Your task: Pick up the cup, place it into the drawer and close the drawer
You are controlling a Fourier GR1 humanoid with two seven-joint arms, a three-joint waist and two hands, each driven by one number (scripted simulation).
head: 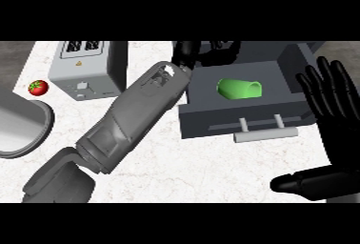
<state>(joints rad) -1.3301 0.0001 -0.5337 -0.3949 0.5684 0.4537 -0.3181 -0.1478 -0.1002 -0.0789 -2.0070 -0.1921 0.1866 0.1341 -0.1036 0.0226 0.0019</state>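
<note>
Head view, looking steeply down at a white marbled counter (197,162). An open grey drawer (211,121) sits centre-right w/ a pale bar handle (265,135) on its front. Inside lies a green cup (239,88), on its side, resting on the drawer floor toward the front, not touched by either hand.

Left forearm (134,119) runs diagonally from lower left up to the drawer's far left corner. Left hand (204,51) is black, at the back edge of the drawer, just beyond and up-left of the cup; it's partly hidden, so can't tell if its fingers are spread or curled.

Right hand (327,102) is at the view's right edge, palm facing in, fingers straight & spread upward, thumb out at the bottom; holds nothing, resting. It shows just right of the drawer, cup well to its left.

Left of the left forearm: a grey toaster (88,69) box w/ slots on top. Further left, a small red tomato (38,87), and below it the round base of a grey cylindrical object at the view's left edge.
</note>
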